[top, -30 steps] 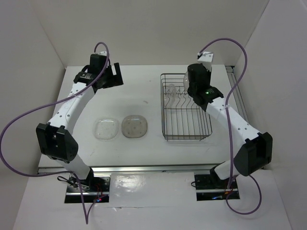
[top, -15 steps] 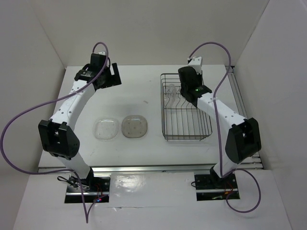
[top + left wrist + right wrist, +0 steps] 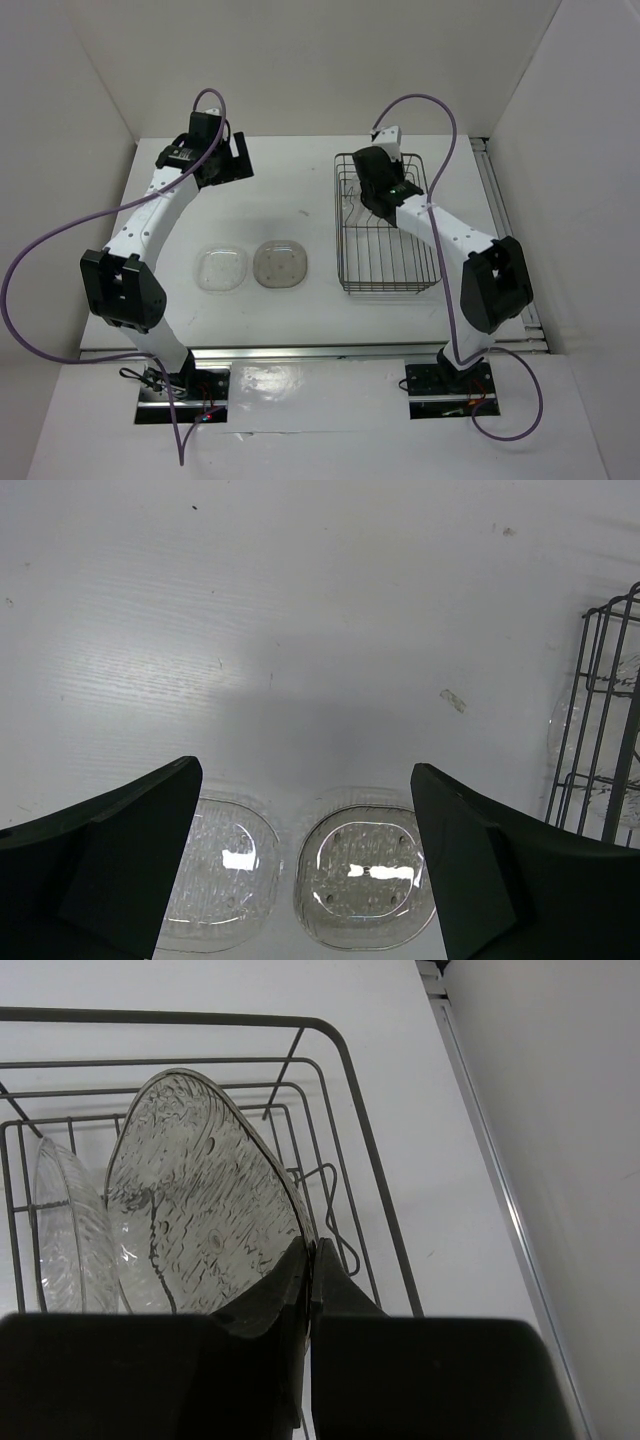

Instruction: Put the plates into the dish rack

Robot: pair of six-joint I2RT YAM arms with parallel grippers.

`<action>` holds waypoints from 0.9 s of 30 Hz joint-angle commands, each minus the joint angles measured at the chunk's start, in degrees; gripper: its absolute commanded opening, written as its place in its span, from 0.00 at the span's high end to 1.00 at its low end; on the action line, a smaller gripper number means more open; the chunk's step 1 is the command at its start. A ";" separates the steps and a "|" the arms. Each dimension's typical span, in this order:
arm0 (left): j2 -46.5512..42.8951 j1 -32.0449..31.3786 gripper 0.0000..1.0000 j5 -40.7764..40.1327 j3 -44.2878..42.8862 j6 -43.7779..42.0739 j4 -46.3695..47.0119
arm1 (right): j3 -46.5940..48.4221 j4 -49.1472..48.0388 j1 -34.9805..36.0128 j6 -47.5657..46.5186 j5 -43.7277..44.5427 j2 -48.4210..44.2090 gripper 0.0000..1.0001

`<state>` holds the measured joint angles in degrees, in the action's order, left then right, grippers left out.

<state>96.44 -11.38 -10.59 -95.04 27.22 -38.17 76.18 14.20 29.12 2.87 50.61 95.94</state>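
**A:** Status on the right side?

**B:** The right gripper (image 3: 311, 1252) is over the far-left part of the rack (image 3: 352, 1120). Its fingers are pinched together on the rim of the held plate (image 3: 200, 1200), which is clear and textured. It's tilted, nearly on edge, and inside the rack's outline.

**A:** Is it set down?

**B:** Can't tell. Its lower edge is hidden behind the fingers in the wrist view, and the arm covers it from above.

**A:** Anything else in the rack?

**B:** One standing plate (image 3: 62, 1225), also clear. It's on edge down between the wires, just beside the held plate, on its left in the right wrist view.

**A:** Left side?

**B:** The left gripper (image 3: 305, 765) is at the far left of the table (image 3: 300, 600), up off the surface. Its fingers (image 3: 120, 870) are wide apart with nothing between them.

**A:** And the other plates?

**B:** Two are lying flat on the table, side by side, left of the rack and well apart from it. The clear plate (image 3: 221, 270) is on the outside. The tan plate (image 3: 281, 264), with small dots in its centre, is nearer the rack. Their edges are very close, but I can't tell whether they touch.
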 commanded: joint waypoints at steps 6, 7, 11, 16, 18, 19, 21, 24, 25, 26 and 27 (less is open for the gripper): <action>-0.56 0.30 0.00 0.92 -2.43 0.37 0.29 | 2.66 -1.28 2.34 -0.50 5.19 0.83 0.99; -0.56 0.30 0.00 0.92 -2.43 -0.15 0.29 | 2.66 -1.28 2.34 -0.50 5.20 1.35 0.97; -0.56 0.30 0.00 0.92 -2.43 -0.15 0.29 | 2.66 -0.75 2.34 -0.50 5.20 2.67 0.86; -0.56 0.30 0.00 1.45 -2.43 -0.15 0.29 | 3.18 -0.75 2.34 0.03 4.67 3.20 0.72; -0.56 0.30 0.00 1.98 -2.43 -0.15 0.29 | 3.18 -0.75 2.34 0.03 4.67 3.81 0.58; -0.56 0.30 0.00 1.98 -2.43 -0.15 0.29 | 3.18 -0.14 2.34 0.03 4.15 3.81 0.54; -0.03 0.30 0.00 2.59 -2.43 -0.15 0.29 | 3.70 -0.13 2.34 0.55 3.44 3.81 0.34; -0.03 0.30 0.00 2.59 -2.43 -0.15 0.29 | 4.23 -0.13 1.81 1.08 1.51 4.34 0.26; -0.03 0.30 0.00 2.59 -2.43 -0.15 0.29 | 4.24 -0.13 1.81 1.08 0.55 4.34 0.20; -0.03 0.30 0.00 2.59 -2.43 -0.15 0.29 | 4.24 -0.13 1.20 1.08 -0.41 4.34 0.17; -0.03 0.30 0.00 2.59 -2.43 -0.67 0.29 | 4.24 -0.13 0.68 1.08 -1.38 4.34 0.17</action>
<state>96.44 -11.38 -8.64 -95.07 27.18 -38.20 77.38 14.59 30.85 3.07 50.98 99.98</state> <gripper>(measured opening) 1.000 0.820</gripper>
